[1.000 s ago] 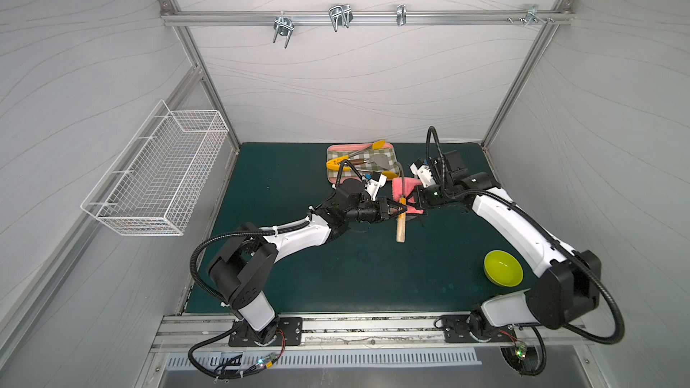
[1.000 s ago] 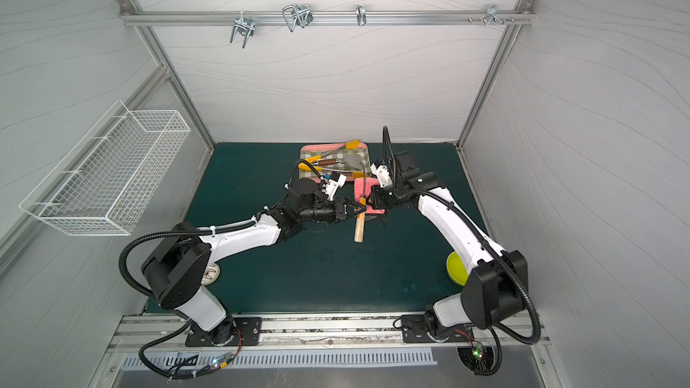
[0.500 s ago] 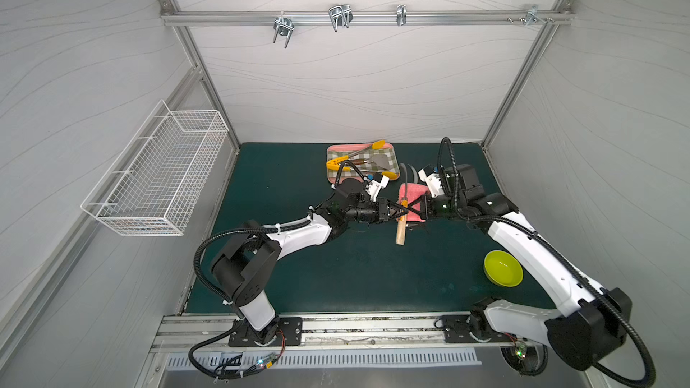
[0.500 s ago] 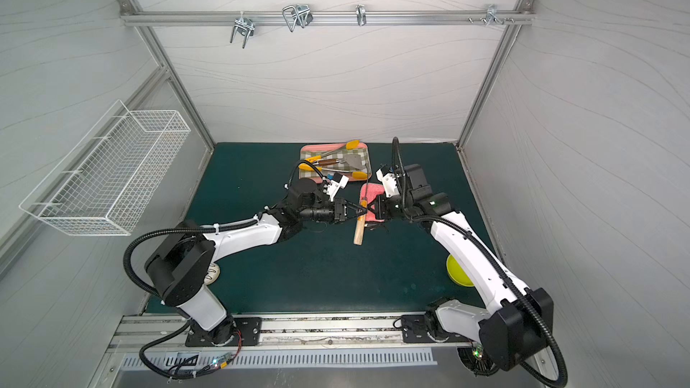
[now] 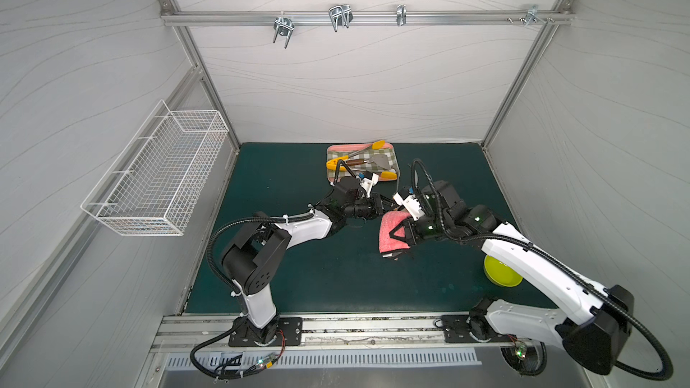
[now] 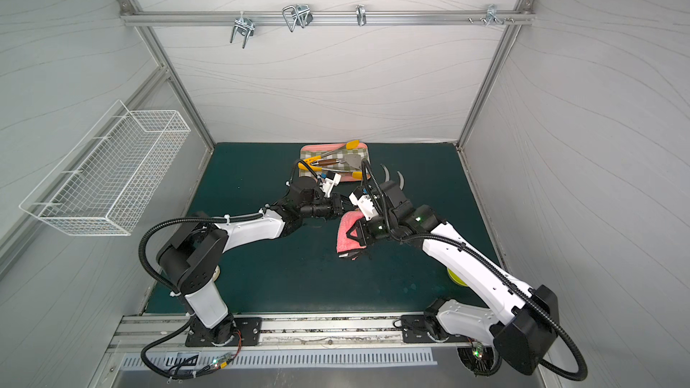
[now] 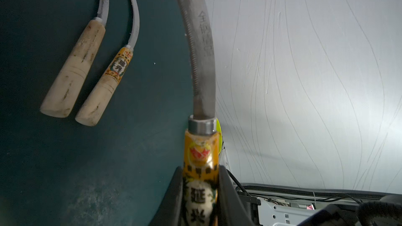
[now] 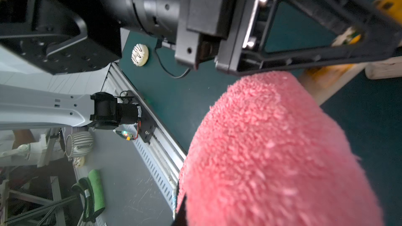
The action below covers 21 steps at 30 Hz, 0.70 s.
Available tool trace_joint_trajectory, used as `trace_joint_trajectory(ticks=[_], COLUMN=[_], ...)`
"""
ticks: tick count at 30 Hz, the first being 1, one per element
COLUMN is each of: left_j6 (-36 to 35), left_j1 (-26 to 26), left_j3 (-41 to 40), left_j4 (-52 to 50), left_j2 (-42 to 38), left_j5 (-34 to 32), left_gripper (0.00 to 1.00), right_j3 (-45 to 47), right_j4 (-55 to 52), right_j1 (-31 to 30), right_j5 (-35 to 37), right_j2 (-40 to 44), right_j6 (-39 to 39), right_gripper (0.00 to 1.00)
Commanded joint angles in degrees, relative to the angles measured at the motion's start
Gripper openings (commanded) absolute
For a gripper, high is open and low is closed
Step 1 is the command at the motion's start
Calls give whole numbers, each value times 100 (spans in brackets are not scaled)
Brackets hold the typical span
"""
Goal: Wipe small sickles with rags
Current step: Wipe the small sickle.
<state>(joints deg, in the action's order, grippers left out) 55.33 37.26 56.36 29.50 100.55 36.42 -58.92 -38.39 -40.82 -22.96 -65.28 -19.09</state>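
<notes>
My left gripper is shut on a small sickle's orange-labelled handle. Its grey blade curves away above the mat. Two more small sickles lie side by side on the green mat. In a top view only their blade tips show behind the right arm. My right gripper is shut on the pink rag. The rag hangs just in front of the left gripper. In the right wrist view the rag hides the right gripper's jaws.
A pink-rimmed checked tray at the back holds yellow-tipped tongs and a small spatula. A lime bowl sits under the right forearm. A wire basket hangs on the left wall. A small white disc lies by the left arm's base.
My right arm has carried the rag forward and slightly left, from beside the tray to just in front of the left gripper. The left arm has hardly moved.
</notes>
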Motion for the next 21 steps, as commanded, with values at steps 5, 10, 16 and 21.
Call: trace_joint_trajectory(ticks=[5, 10, 16, 21], left_j6=[123, 395, 681, 719], left_j1=[-87, -78, -43, -17], left_j3=[133, -255, -509, -554], left_j4=[461, 888, 1290, 1340], left_j2=[-257, -503, -582, -556], left_j5=[122, 181, 242, 261], left_gripper=[0, 0, 0, 0], right_j3=[-219, -688, -1087, -1382], right_j4=[-597, -839, -132, 255], right_j1=[1348, 2045, 1996, 1762], right_j5=[-94, 261, -233, -532], right_j2=[153, -417, -1200, -1448], right_j6=[118, 376, 423, 452], right_gripper=[2, 2, 1, 1])
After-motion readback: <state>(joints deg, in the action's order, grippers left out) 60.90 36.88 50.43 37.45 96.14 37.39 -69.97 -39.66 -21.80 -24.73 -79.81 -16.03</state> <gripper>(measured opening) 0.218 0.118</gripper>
